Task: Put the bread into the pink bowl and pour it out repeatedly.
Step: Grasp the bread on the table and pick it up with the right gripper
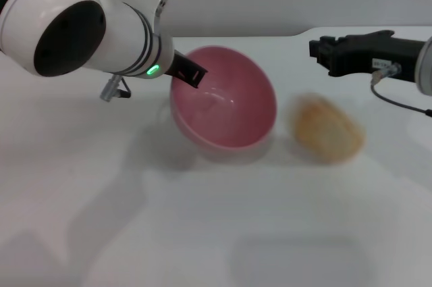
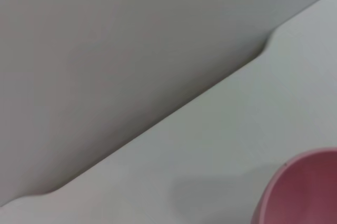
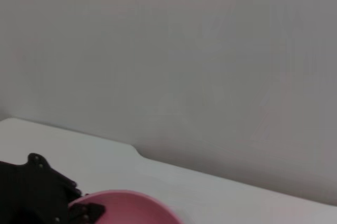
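The left tool (image 1: 191,73) was clamped on the rim of the pink bowl (image 1: 226,108), which was tipped toward the right and held nothing. The bread (image 1: 329,129) was falling toward the white worktop (image 1: 135,219) just beside it. The right tool (image 1: 322,49) hovered above, fingers slightly apart.

Bread (image 1: 329,137) blurred — stripes can't be made out.
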